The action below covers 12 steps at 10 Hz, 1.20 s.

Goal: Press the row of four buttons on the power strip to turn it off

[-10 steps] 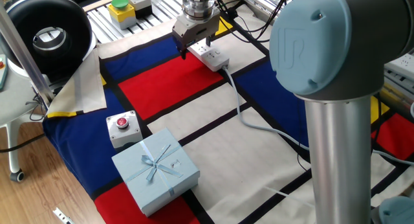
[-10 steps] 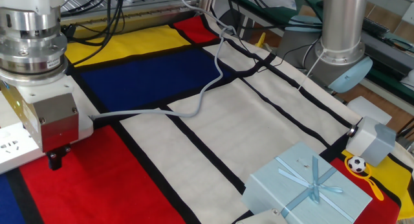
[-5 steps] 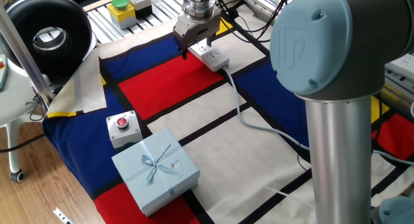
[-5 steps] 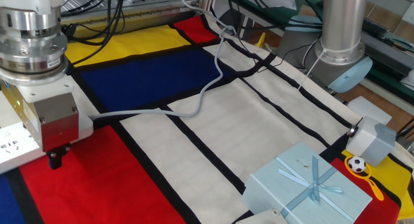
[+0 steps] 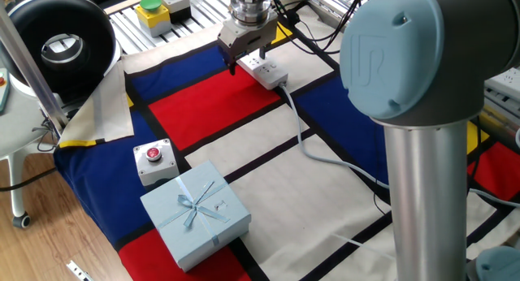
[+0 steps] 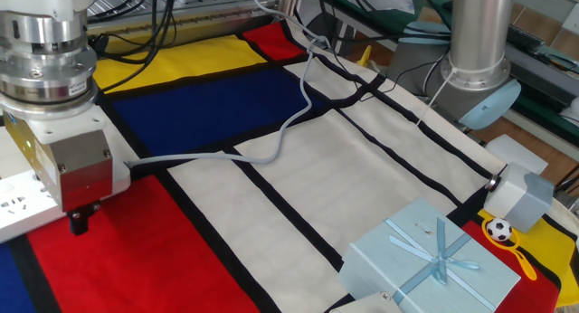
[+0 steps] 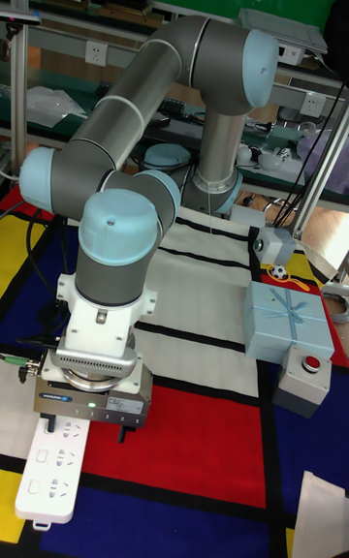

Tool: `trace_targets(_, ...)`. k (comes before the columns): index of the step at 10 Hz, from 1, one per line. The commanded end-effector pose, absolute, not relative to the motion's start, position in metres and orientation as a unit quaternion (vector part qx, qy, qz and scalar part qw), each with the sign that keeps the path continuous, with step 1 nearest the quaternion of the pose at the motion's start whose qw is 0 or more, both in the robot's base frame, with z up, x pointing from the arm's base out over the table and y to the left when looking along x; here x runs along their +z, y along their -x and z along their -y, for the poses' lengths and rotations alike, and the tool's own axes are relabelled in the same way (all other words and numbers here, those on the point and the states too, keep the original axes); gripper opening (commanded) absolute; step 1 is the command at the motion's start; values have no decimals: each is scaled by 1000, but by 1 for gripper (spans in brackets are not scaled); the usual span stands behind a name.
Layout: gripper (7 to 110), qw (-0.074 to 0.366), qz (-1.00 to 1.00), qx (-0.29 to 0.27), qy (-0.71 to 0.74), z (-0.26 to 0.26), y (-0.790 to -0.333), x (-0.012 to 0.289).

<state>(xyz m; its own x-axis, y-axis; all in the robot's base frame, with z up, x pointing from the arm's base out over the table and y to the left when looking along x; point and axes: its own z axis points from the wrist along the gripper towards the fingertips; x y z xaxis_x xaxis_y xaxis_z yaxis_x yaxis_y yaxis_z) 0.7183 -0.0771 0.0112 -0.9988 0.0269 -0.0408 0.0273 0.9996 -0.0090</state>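
**Four switches not yet seen pressed; the jaws hold still at the strip**

Nearest in one fixed view, a pale blue gift box (image 5: 195,212) sits on the bench, which is covered by a cloth (image 5: 203,106) of red, blue, white and yellow blocks; just behind the box stands a red button in a grey housing (image 5: 153,157), which has no part in this task. Past these, the pale grey cord (image 5: 301,136) snakes across a white panel to the power strip (image 5: 265,71), which lies on the far part of the cloth where red meets white.

The jaws hang directly over the strip's far end; they are spread, one dark fingertip (image 6: 80,224) showing low over the red cloth just beside the strip, the other on the opposite side. They pinch nothing. Some of the four buttons show in the tall fixed view, but whether a fingertip touches one cannot be told.

Against half a second ago, the wrist block has barely moved in the other fixed view; nothing else has shifted. That suggests the jaws are holding still over the strip, with the pressing probably just starting. Farthest back, a green button in a yellow housing (image 5: 151,8) stands off the cloth.
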Motion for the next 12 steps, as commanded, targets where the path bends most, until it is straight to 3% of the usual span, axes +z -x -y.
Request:
trace_targets(1, 22, 21, -1000, -2, -10, 80, -719, 18)
trace_targets(5, 22, 28, -999, -16, 2, 82, -736, 38)
trace_targets(12, 22, 57, -998, 13, 12, 68, -766, 32)
